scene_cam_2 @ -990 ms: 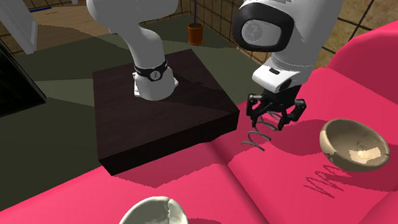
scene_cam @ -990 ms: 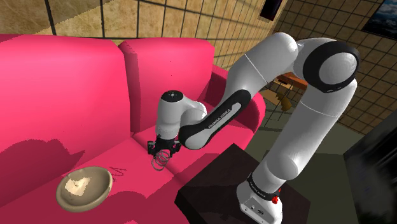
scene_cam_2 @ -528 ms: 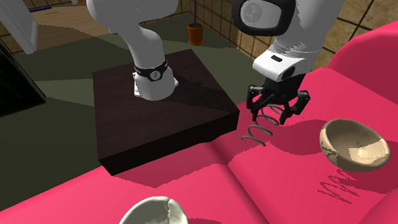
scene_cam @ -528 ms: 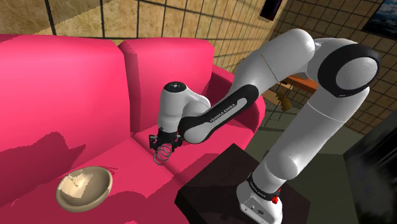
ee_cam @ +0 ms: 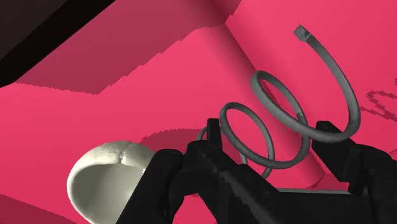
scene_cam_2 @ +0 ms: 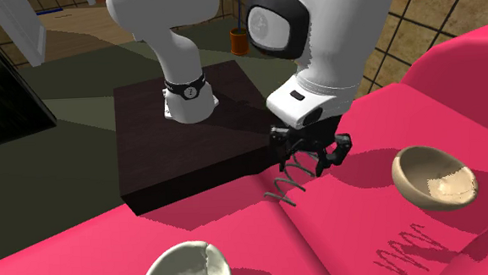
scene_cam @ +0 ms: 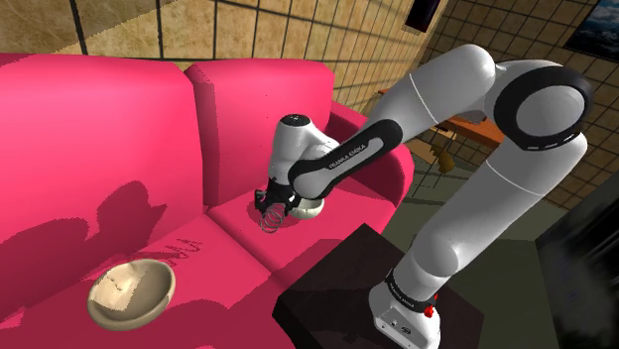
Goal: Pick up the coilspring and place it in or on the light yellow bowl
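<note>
A grey wire coilspring (scene_cam: 270, 220) hangs from my black gripper (scene_cam: 269, 205), which is shut on its upper coils above the pink sofa seat (scene_cam: 198, 248). In the second exterior view the coilspring (scene_cam_2: 284, 188) dangles below the gripper (scene_cam_2: 307, 157), its lower end well above the cushion. The wrist view has the coilspring (ee_cam: 266, 77) clasped between the fingers (ee_cam: 213, 156). A pale cream bowl (scene_cam: 306, 207) sits just behind the gripper; it also lies near the gripper (ee_cam: 270, 137) as the pale cream bowl (ee_cam: 107, 183). A tan bowl (scene_cam: 131, 290) rests farther along the seat.
The dark stand box (scene_cam: 337, 288) adjoins the sofa's front edge. Pink backrest cushions (scene_cam: 109, 139) rise behind the seat. In the second exterior view the tan bowl (scene_cam_2: 433, 177) is right of the gripper and the pale cream bowl (scene_cam_2: 185, 267) at the bottom edge.
The gripper has carried the coilspring toward the shoulder view's right, away from the tan bowl and up to the pale cream bowl. It stays shut on the spring.
</note>
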